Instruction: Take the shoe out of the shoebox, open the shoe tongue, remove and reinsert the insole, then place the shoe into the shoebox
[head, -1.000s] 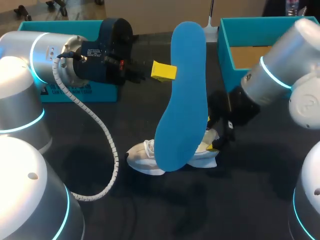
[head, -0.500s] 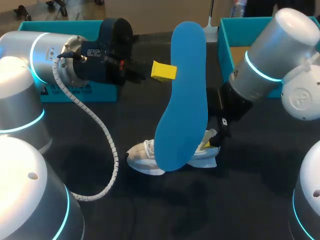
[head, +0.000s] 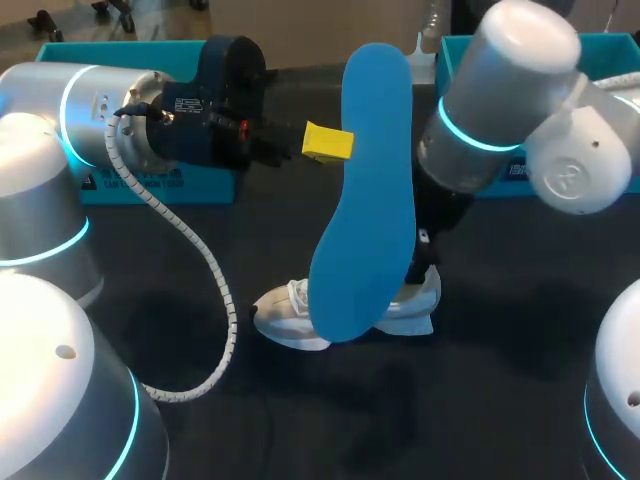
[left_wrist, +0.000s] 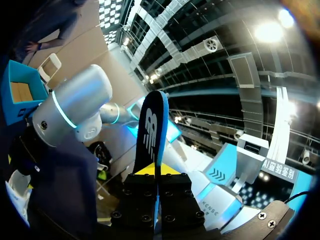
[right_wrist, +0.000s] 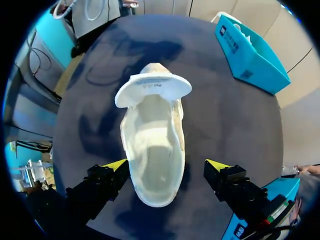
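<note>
My left gripper is shut on the edge of a blue insole, holding it flat above the table. In the left wrist view the insole shows edge-on between the closed fingers of that gripper. A white shoe lies on the black table, partly hidden behind the insole. My right gripper hangs over the shoe's heel end. In the right wrist view the shoe shows its bare inside, with the tongue folded back. My right gripper stands open, one yellow tip on each side of the heel, not touching it.
A teal shoebox stands at the back right, behind my right arm. Another teal box stands at the back left, also seen as the teal box ahead of the shoe. The black table is bare in front.
My right arm has swung leftward over the shoe, its wrist now standing more upright above the heel. The left arm and the insole have not moved.
</note>
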